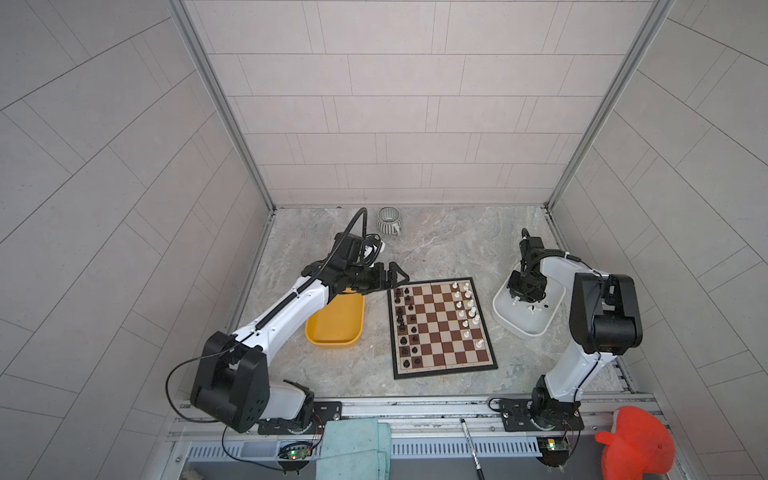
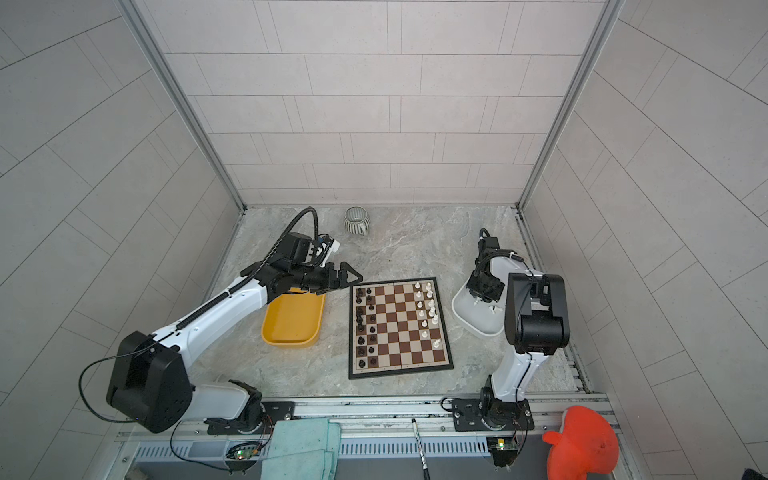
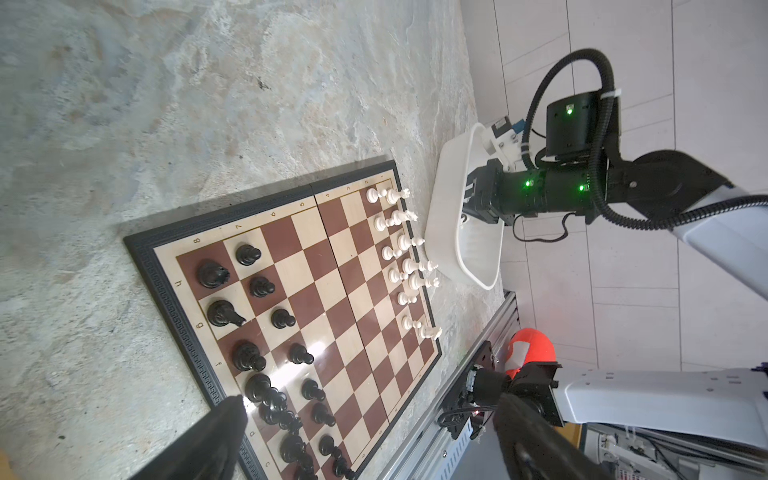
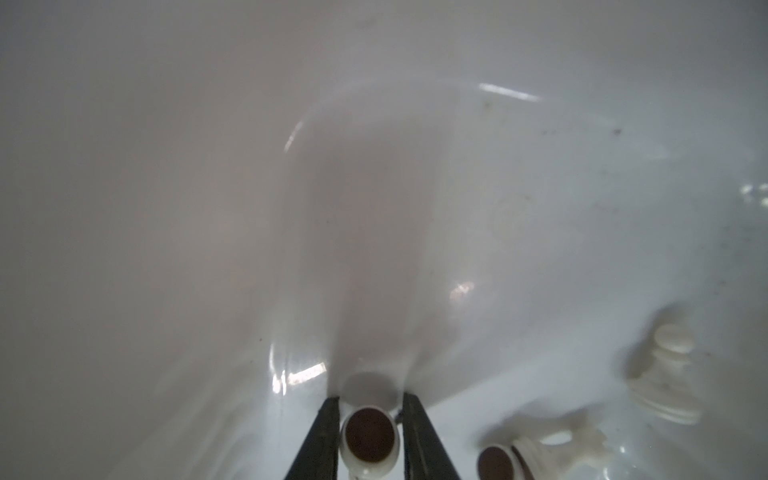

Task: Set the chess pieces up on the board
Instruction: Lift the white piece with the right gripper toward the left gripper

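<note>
**Right hand** (image 4: 370, 398): down inside the white tray (image 1: 536, 323), which sat just beside the board (image 1: 436, 332) on its white-piece side. Fingers narrow, set close on either side of one white piece (image 4: 370, 434). Whether they were actually pinching it could not be told.

**Left hand** (image 1: 398, 277): wide, holding nothing, raised beside the board's far corner on the black-piece side.

**Counter** (image 1: 449, 245): grey, marbled; carried everything listed below.

**Board:** flat, lying between the two trays.

**Yellow tray** (image 1: 336, 328): just beside the board, opposite the white tray; partly covered by the left arm.

**Mug** (image 1: 388, 222): striped, well beyond the board's far edge.

**Chess pieces:**
- Black pieces (image 1: 405, 322) stood in two rows along the board's yellow-tray edge, seemingly complete.
- White pieces (image 1: 467, 309) stood along the opposite edge, with gaps.
- Two loose pieces (image 4: 665, 378), white, lay on their sides in the white tray.

**Handling, as judged:** light, hard, glossy plastic with a brown pad under the base. Apt to roll, tip or squirt out of a pinch. Best taken gently across the waist above the base.

**Not made out:**
- The flanked piece showed only its underside, so its kind was unknown.
- The right wrist view was soft throughout.
- In both top views the right hand's fingers were hidden by its own wrist.
- The exact count of white pieces on the board was uncertain.
</note>
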Robot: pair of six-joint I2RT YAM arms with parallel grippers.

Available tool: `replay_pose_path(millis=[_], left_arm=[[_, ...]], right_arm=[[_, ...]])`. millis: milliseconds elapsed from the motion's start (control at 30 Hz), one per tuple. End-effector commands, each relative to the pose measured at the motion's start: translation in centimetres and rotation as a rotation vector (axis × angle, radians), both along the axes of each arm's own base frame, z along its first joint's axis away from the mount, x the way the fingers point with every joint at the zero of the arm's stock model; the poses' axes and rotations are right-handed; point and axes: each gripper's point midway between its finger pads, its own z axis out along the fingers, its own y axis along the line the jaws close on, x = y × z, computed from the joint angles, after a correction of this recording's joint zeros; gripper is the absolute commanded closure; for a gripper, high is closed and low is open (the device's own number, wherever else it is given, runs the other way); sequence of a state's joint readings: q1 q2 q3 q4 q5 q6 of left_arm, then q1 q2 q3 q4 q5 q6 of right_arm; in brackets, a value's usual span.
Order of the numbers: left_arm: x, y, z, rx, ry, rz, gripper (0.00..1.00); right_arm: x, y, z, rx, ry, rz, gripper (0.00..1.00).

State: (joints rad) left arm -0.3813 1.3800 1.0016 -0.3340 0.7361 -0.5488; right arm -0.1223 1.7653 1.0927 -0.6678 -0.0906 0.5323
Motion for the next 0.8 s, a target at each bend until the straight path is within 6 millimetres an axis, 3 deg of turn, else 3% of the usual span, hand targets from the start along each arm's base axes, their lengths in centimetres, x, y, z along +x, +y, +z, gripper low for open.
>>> replay_pose_path(millis=[0,100,267,367,633,767], left_arm=[[1.3,0.6,0.3,-0.126,0.053,0.072,0.00],[2.7,0.8,0.7,-0.314,0.093,0.153,0.00],[3.2,0.0,0.7,-0.318,0.079,0.150,0.05],[3.5,-1.6,1.8,-0.335,0.041,0.123,0.10],[2.6,-10.6,5.1,-0.358,-0.211,0.007,0.25],[1.5,-14.5,6.9,-0.393,-0.381,-0.044,0.32]], right_arm=[[-0.9,0.9,0.8,0.035,0.002,-0.002,0.77],[-0.8,1.6,3.3,0.073,-0.061,-0.007,0.83],[-1.7,1.3,7.4,0.114,-0.148,-0.039,0.84],[-2.3,2.1,10.3,0.162,-0.218,-0.035,0.85],[-0.7,9.8,19.2,0.522,-0.526,-0.042,0.88],[-0.2,12.9,22.5,0.681,-0.620,-0.081,0.89]])
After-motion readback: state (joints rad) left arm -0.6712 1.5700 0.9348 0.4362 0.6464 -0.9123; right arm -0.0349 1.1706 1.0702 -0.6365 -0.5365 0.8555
